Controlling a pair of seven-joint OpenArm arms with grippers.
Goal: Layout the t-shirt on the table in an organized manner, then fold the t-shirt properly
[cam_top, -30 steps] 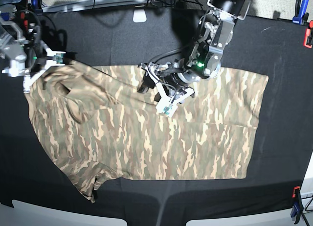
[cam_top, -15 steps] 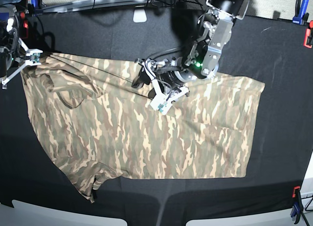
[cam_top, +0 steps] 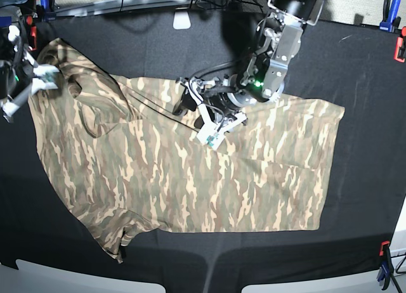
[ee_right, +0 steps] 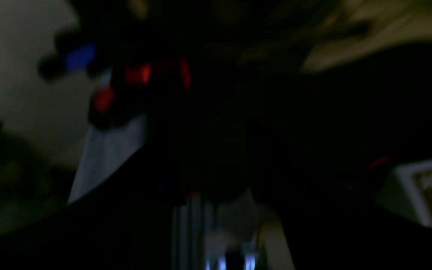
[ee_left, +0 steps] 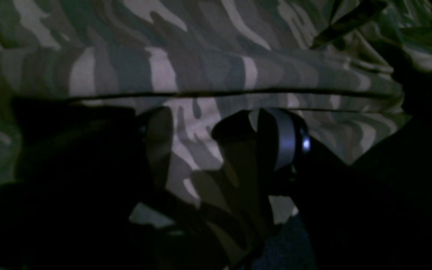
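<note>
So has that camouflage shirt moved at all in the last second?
Yes. The far sleeve corner of the shirt has been pulled out toward the table's back corner by the right gripper, nearer the red clamp.

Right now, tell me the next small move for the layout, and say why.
Probably bring the right gripper back over the sleeve. The left gripper's open jaws hover above the top edge mid-shirt, where a ridge of cloth bunches ahead of them. The sleeve by the right gripper still lies bunched.
</note>
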